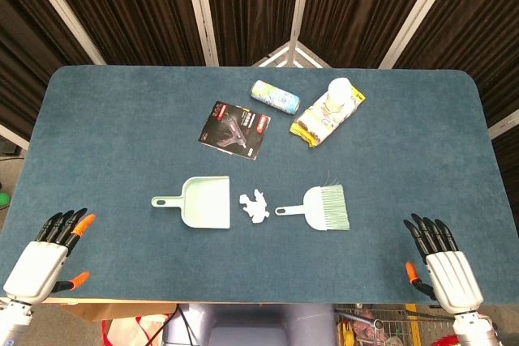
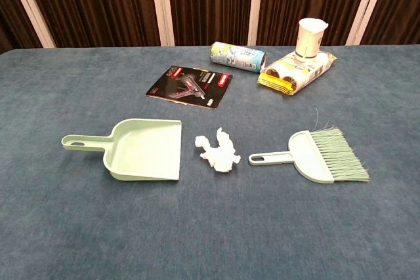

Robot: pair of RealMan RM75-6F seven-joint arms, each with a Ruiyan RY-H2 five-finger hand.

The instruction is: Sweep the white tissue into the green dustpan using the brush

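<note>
Near the counter's middle, the crumpled white tissue (image 1: 255,205) lies between green plastic dustpan (image 1: 201,202) and green bristled brush (image 1: 320,207), nearer the empty, spread-fingered right hand (image 1: 443,269); left hand (image 1: 47,258) likewise empty.

Left robot hand (image 1: 49,254), right robot hand (image 1: 442,269): fingers apart, empty.

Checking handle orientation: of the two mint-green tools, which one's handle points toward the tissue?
The brush: its handle points left at the tissue. The dustpan handle points away.
</note>
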